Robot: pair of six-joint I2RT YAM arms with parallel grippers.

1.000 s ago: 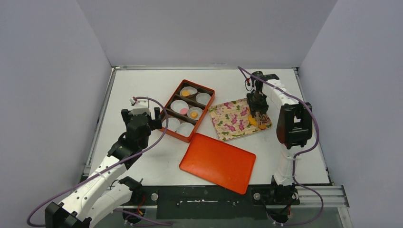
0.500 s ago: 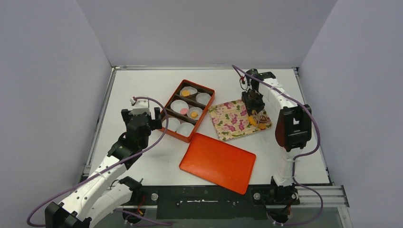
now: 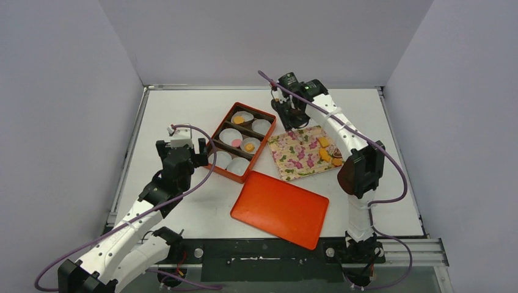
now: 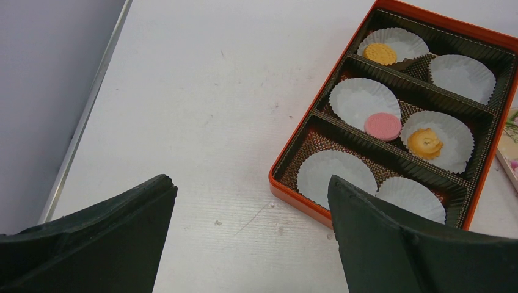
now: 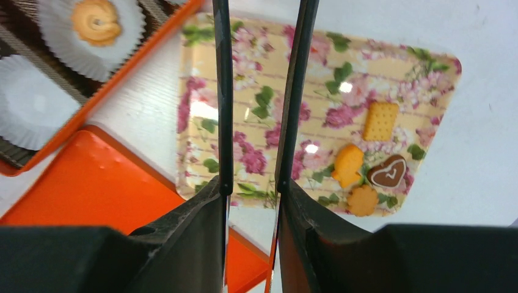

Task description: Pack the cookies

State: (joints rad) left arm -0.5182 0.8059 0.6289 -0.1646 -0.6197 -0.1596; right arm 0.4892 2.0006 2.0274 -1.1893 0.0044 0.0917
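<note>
A: Cookies (image 3: 324,154), seven in sight. Fingers first?

B: Right gripper (image 5: 261,9): two thin fingers stand a narrow gap apart. Their tips run off the top of the wrist view, so I cannot tell whether they grip anything. Left gripper (image 4: 249,183): fingers spread wide with nothing between them, above bare table (image 4: 201,91) just beside the orange box (image 4: 292,196).

A: How do the cookies look?

B: Four lie bunched near one corner of the floral tray (image 5: 342,79). They are a square yellow cracker (image 5: 380,120), an orange lump (image 5: 348,165), a dark brown heart (image 5: 389,173) with a pale line on it, and a round scalloped orange one (image 5: 363,200). The other three are in the box, each in a white paper cup (image 4: 462,74). A flat round yellow one (image 4: 380,54) is in the far row. A pink disc (image 4: 383,126) and a yellow swirl (image 4: 425,142) are in the middle row.

A: And what's around them?

B: The box lies beside the tray. A flat orange lid (image 3: 280,209) lies nearer the arms, close to both. The right gripper hangs by the tray's end nearest the box, apart from the four cookies. In its own wrist view its fingers cross the tray's flowers.
</note>
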